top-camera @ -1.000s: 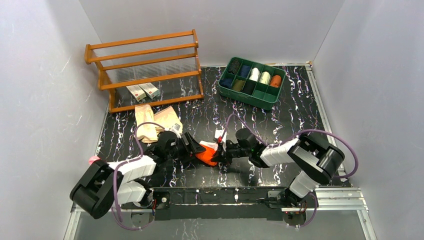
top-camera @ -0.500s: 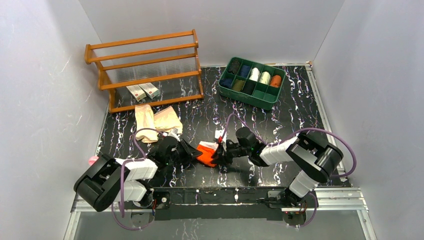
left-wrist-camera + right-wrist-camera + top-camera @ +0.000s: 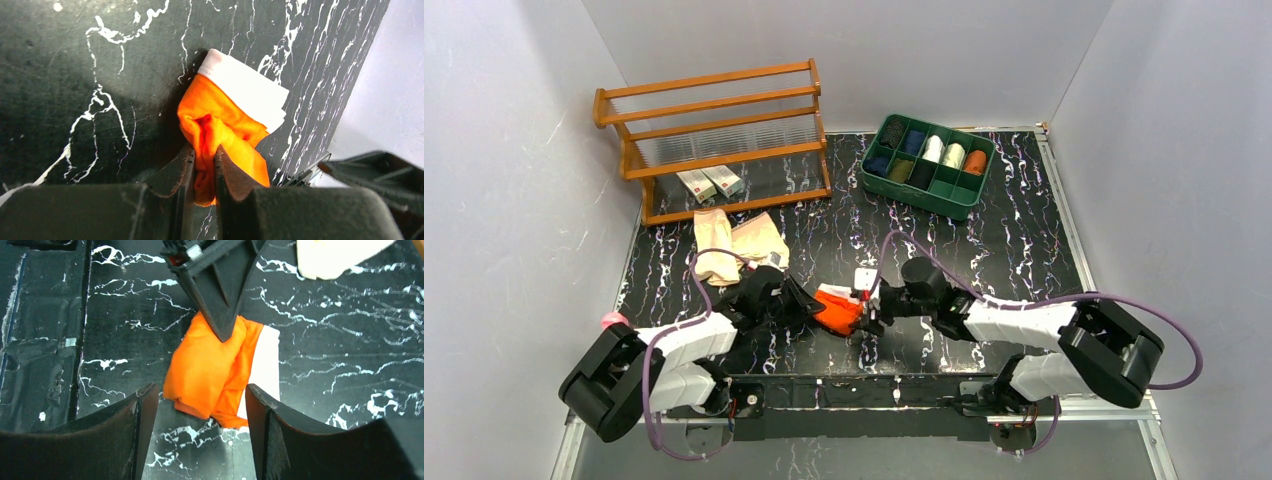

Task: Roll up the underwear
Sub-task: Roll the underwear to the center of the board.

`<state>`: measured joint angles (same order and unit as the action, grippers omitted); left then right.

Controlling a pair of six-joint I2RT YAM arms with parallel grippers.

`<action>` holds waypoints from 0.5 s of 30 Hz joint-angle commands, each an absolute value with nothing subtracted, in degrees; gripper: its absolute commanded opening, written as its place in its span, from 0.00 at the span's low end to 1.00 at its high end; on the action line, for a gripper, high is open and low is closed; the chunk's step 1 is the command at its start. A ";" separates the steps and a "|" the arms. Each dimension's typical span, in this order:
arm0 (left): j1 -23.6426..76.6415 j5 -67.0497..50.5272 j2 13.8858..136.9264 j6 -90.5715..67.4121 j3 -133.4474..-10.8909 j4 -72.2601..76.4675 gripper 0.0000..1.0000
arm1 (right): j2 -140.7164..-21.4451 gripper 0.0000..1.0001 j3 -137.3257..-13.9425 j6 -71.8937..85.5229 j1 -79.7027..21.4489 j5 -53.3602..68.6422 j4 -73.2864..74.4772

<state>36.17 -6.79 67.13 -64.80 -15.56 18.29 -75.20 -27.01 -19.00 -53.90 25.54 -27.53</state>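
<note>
The bright orange underwear (image 3: 836, 309) with white trim lies bunched on the black marbled table, near the front, between both grippers. My left gripper (image 3: 810, 303) is shut on its left edge; in the left wrist view the orange cloth (image 3: 220, 120) is pinched between the jaws of the left gripper (image 3: 204, 156). My right gripper (image 3: 867, 308) stands open just right of it, the orange underwear (image 3: 212, 367) lying ahead of the right gripper (image 3: 200, 397), apart from both fingers. The beige underwear (image 3: 734, 243) lies flat farther back left.
A wooden rack (image 3: 714, 140) stands at the back left with two small boxes (image 3: 711, 183) under it. A green tray (image 3: 921, 200) of rolled garments sits at the back right. A white piece is fixed on the right gripper.
My left gripper has shut on the orange underwear. My right gripper has opened and let go of it, and the right arm's elbow has swung out to the right.
</note>
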 commanded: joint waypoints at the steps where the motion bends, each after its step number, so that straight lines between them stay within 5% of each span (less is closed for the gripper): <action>1: 36.80 -2.91 65.60 -66.50 -16.78 10.72 0.00 | -74.65 0.73 -28.83 -27.28 -61.69 11.66 -28.28; 7: 37.27 -1.82 64.86 -69.07 -16.62 9.22 0.00 | -81.86 0.72 -28.89 -31.57 -70.39 -1.66 -35.99; 15: 37.41 -1.69 64.26 -69.70 -17.20 7.82 0.00 | -89.43 0.60 -29.40 -35.52 -72.48 -3.91 -40.50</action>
<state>37.12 -4.22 65.01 -69.62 -16.30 12.81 -87.09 -27.35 -32.37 -71.73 -0.23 -34.72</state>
